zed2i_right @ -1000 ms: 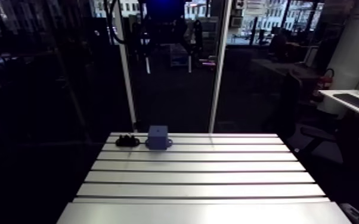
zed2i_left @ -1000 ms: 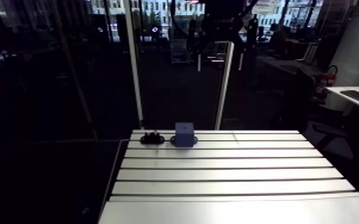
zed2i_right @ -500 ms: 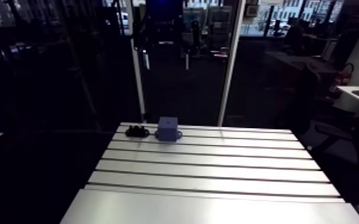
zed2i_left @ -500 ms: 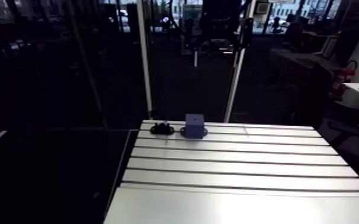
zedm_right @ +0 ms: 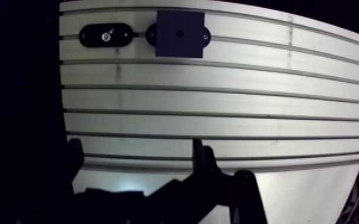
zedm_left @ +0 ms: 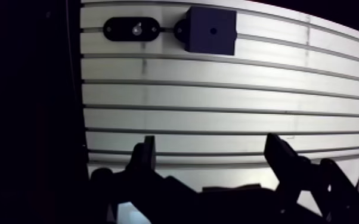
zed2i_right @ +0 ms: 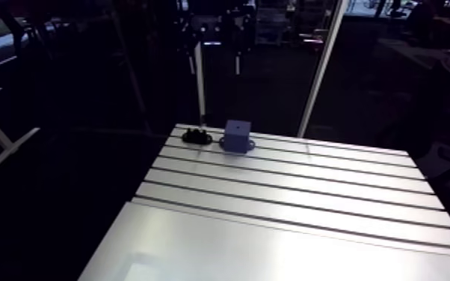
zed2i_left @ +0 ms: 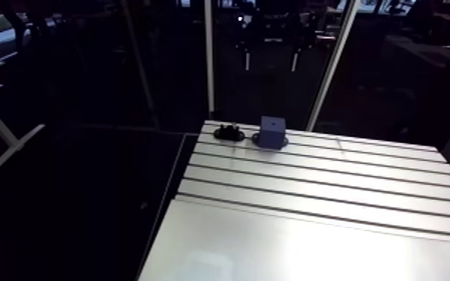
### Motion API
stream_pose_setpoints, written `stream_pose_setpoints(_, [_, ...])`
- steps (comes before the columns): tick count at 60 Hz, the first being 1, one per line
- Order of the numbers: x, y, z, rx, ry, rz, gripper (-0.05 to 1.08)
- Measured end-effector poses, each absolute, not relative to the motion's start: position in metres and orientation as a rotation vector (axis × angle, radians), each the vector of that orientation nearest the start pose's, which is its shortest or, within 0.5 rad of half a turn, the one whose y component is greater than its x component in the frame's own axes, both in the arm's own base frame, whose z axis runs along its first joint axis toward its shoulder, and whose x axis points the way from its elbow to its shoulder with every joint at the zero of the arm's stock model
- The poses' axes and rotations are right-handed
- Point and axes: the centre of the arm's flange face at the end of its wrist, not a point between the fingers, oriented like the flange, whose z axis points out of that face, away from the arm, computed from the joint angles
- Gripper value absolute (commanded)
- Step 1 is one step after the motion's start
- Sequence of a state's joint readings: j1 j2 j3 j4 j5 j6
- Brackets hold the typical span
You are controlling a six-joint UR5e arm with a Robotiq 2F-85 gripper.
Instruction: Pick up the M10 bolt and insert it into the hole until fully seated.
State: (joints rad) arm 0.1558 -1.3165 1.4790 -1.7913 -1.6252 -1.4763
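Spotting small bright-metal M10 bolt (zedm_left: pixel 136 28) seated in middle of flat black oval holder (zedm_left: pixel 115 28), by far edge of slotted aluminium table (zedm_left: pixel 217 95), roughly 11 o'clock from gripper and well apart from it. Reading dark blue square block (zedm_left: pixel 223 40) just beside holder at its 3 o'clock; touching or merely close, cannot tell. Small round hole (zedm_left: pixel 213 30) centred in block's top face, about 12 o'clock from gripper. Seeing black two-finger Robotiq gripper (zedm_left: pixel 212 143) over near part of table, fingers (zedm_left: pixel 148 156) spread wide over bare slats, gripping nothing. Same layout in arm view: holder at 9 o'clock of block, both near table's far left corner.
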Motion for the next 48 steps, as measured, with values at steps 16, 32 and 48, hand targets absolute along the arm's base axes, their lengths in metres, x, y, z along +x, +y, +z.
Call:
stream_pose_setpoints(16, [-0.59, -0.244, 0.375, -0.108, 3.267, 0.066, 0.04])
stream_pose_setpoints(32, [-0.61, -0.256, 0.336, -0.116, 3.318, 0.038, 0.16])
stream_pose_setpoints(48, [-0.623, -0.259, 0.317, -0.121, 3.326, -0.001, 0.32])
